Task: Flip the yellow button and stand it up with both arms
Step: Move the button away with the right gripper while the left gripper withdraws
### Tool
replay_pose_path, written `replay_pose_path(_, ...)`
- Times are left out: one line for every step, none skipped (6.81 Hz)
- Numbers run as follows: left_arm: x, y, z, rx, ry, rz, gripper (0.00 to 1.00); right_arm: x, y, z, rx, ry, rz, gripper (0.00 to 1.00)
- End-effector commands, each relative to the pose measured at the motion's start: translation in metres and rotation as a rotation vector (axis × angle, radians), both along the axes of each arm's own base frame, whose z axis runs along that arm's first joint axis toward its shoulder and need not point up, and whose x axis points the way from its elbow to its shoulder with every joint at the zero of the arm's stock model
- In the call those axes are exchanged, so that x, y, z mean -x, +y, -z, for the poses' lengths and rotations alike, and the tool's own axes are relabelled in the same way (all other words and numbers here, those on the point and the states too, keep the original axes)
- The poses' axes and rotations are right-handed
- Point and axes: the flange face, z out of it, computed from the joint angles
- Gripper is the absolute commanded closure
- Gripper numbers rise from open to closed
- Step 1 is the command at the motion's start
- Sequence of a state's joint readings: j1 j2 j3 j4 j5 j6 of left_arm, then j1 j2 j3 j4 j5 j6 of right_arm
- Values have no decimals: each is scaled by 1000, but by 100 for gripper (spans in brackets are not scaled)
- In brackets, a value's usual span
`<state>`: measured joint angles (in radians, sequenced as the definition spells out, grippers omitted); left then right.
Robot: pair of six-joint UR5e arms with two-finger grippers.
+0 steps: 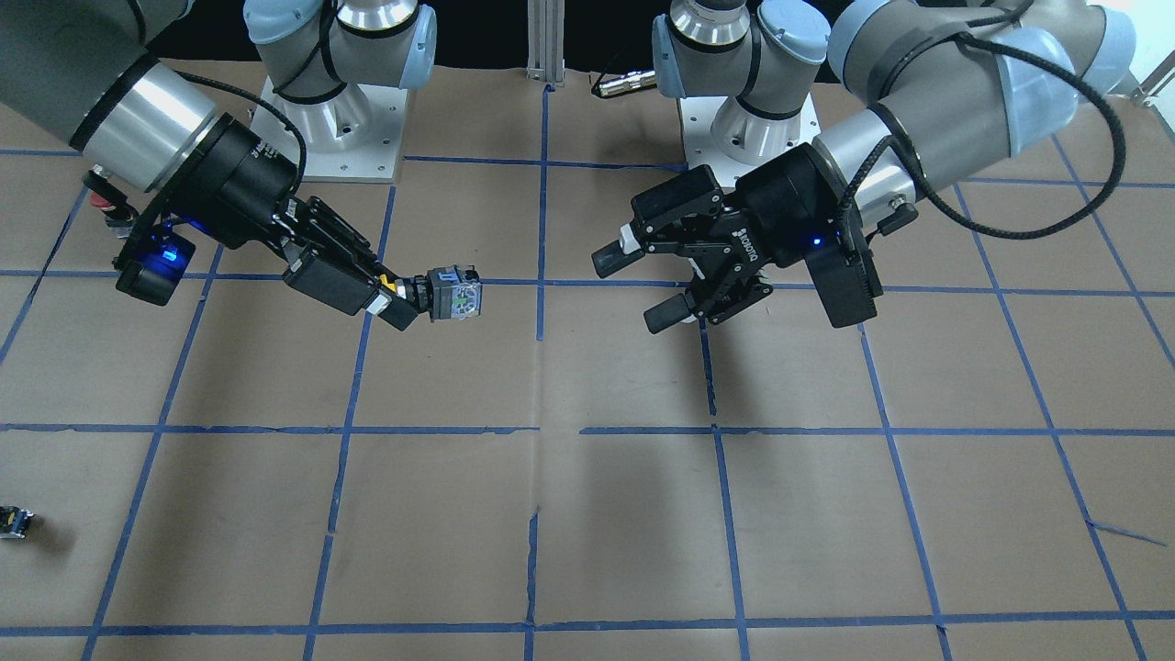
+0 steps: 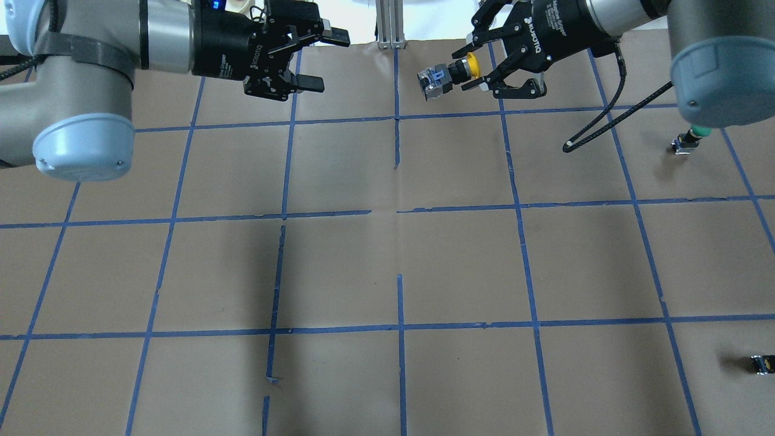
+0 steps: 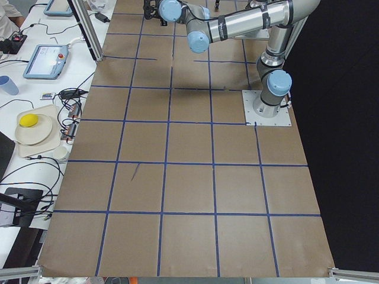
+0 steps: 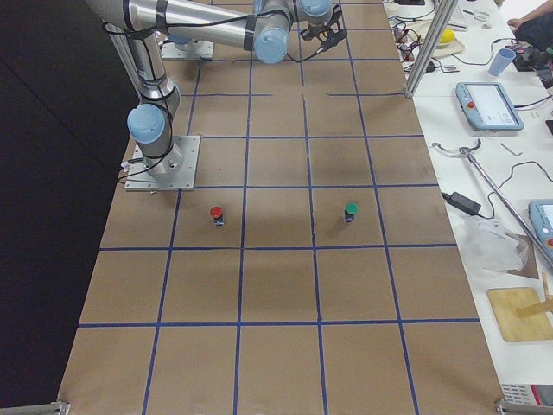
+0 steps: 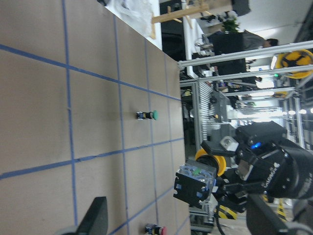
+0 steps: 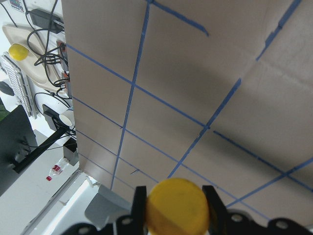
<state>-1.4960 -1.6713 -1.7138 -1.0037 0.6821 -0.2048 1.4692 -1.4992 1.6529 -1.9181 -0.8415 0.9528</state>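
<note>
Handover step: right gripper (image 2: pixel 467 69) grasps yellow button (image 2: pixel 445 75) by its cap; left gripper (image 2: pixel 327 62) released. Next, you probably carry it off and let it go.

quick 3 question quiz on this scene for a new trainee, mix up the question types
1. Fill in: the yellow button is held off the table by the ____ tool.
2. True or false: the left tool is open and empty.
3. The button's boxy base points: A) toward the left tool, B) straight down, C) straight up.

Key: 1 right tool; 2 true; 3 A
</note>
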Motion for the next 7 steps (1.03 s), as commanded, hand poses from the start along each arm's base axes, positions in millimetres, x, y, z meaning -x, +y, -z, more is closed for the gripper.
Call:
replay_pose_path(17,15,-20,-3,-440,-79,1,18,6,8,205,272,-304,90)
replay_pose_path(3,27,-29,-143,-591,-76,1,28,14,16,242,406,-508,90)
replay_pose_path(-19,29,-36,-256,-808,-37,1,37,19,19,296,506,-695,91)
replay_pose_path(-29,37,-30,-341,-861,-18,1,59,16,28,347,567,-828,92)
replay_pose_path(-39,43,-28,-376,-856,-20,1,109,20,52,423,585,-993,92)
replay_pose_path(-44,51,-28,-345,-874,44,1,161,26,70,498,605,-1105,92)
replay_pose_path(-47,54,-29,-328,-876,55,0,189,37,72,605,664,-1249,92)
